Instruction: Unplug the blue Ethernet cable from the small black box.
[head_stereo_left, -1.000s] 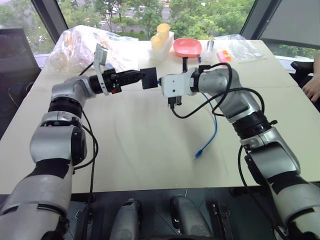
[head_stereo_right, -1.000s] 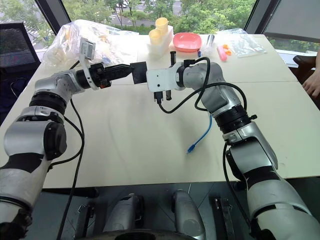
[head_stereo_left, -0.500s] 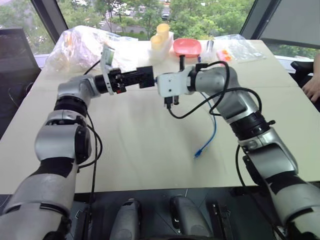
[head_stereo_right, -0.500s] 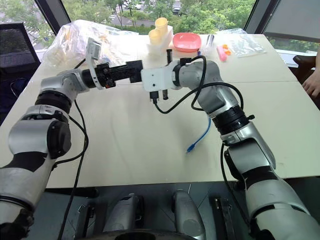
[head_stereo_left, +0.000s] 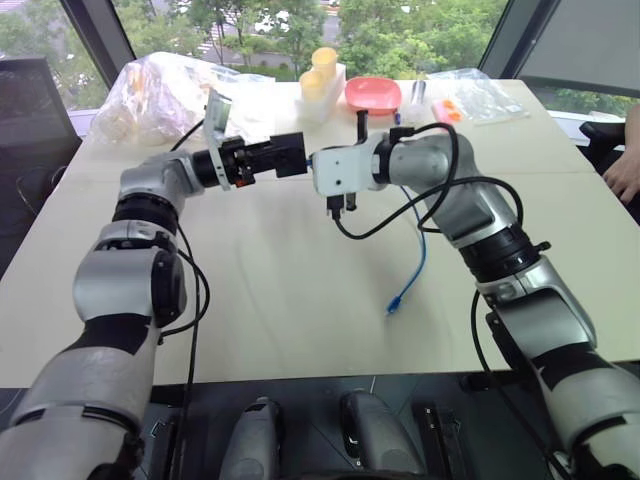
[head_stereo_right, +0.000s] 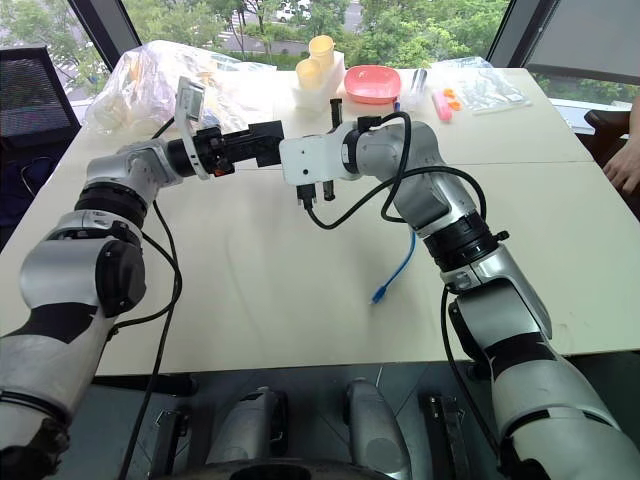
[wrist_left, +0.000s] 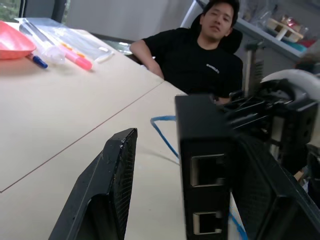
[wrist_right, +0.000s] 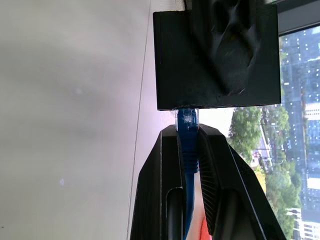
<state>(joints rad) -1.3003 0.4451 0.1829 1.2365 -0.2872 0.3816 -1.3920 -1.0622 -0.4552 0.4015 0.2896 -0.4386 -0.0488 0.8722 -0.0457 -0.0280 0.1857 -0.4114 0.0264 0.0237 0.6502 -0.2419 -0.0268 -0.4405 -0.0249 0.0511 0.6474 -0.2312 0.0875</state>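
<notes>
Left eye view, upper centre: left pincer (head_stereo_left: 272, 158) and right pincer (head_stereo_left: 312, 163) meet over bench (head_stereo_left: 280, 290), small black box (head_stereo_left: 289, 155) between them, likely braced for pull. Blue Ethernet cable (head_stereo_left: 416, 262) trails to free plug. Pink plate (head_stereo_left: 373, 94), yellow cups (head_stereo_left: 319, 68) behind, well clear.

Left wrist view: fingers (wrist_left: 102, 192) spread, box against one finger only, loosely steadied.

Right wrist view: right pincer pressed together, pinching cable just below plug, still seated in box.

readable text: none that i can make out anywhere.
person's black shirt (wrist_left: 192, 60): a small pale chest mark, too small for me to read.
small black box (wrist_left: 202, 165): no label showing.
</notes>
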